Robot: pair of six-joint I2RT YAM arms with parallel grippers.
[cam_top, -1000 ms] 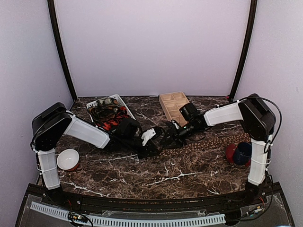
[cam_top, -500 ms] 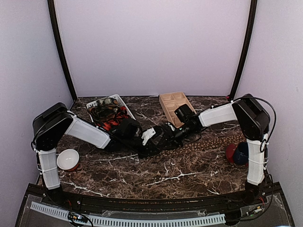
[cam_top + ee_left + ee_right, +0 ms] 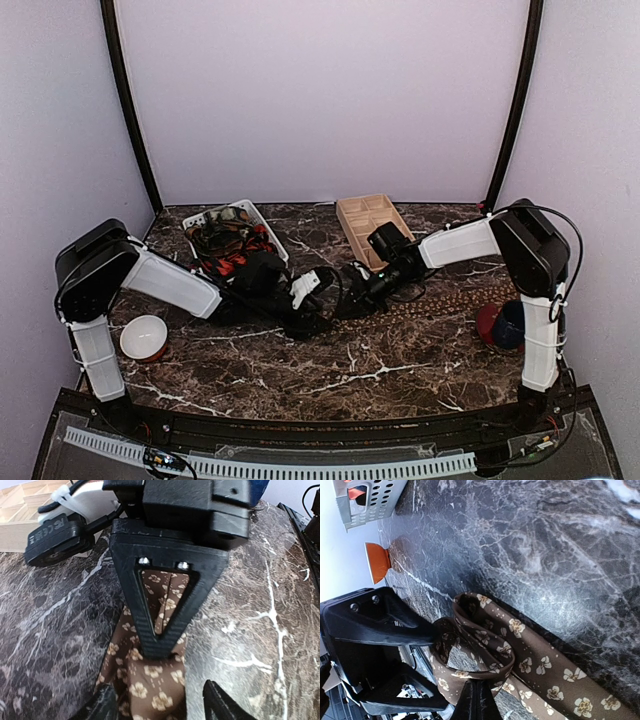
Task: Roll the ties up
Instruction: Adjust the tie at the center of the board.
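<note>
Brown tie (image 3: 535,667), tan-flowered, end folded over.

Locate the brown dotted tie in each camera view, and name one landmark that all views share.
Top external: brown tie lies stretched out flat, right of centre.
Left wrist: bottom centre, under the right pincer.
Right wrist: lower centre, folded into a loop.
Shared landmark: white-veined marble table.

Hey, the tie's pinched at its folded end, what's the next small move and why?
Probably the right end effector, shut on the brown tie at its fold, should turn that fold over once along the tie. The left end effector stands open astride the fabric, so nothing else holds the roll.
</note>
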